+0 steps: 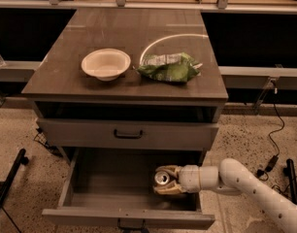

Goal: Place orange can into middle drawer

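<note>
The orange can shows its shiny silver top and lies tilted inside the open middle drawer, at its right side. My gripper reaches in from the right on the white arm, and its tan fingers are opening around the can. The can's body is mostly hidden by the fingers. I cannot tell whether the can rests on the drawer floor.
A white bowl and a green snack bag sit on the cabinet top. A closed drawer front with a black handle is above the open drawer. A black stand leg is at left and cables at right.
</note>
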Robot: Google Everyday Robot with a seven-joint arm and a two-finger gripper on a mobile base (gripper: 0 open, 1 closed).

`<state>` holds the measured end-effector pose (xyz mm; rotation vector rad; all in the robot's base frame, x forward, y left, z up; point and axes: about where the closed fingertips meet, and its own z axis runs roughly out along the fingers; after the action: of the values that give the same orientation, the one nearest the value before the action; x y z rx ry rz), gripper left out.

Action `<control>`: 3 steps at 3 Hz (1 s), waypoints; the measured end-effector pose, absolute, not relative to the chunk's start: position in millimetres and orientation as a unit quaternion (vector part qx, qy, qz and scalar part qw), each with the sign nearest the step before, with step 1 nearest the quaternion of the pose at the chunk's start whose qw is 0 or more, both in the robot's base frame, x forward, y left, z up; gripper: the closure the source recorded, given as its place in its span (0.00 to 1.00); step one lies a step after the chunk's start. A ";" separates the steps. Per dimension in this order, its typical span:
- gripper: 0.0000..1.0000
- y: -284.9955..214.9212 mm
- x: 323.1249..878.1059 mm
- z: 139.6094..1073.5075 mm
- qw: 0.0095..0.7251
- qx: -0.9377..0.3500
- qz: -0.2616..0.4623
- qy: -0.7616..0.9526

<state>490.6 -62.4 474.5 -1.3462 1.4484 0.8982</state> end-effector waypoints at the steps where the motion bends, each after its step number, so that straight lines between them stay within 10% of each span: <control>1: 0.15 -60.2 490.0 474.6 0.466 -0.549 0.368 0.589; 3: 0.00 -61.8 488.4 480.6 0.468 -0.543 0.372 0.589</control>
<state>488.4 -61.8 480.6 -1.3321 1.4447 0.9135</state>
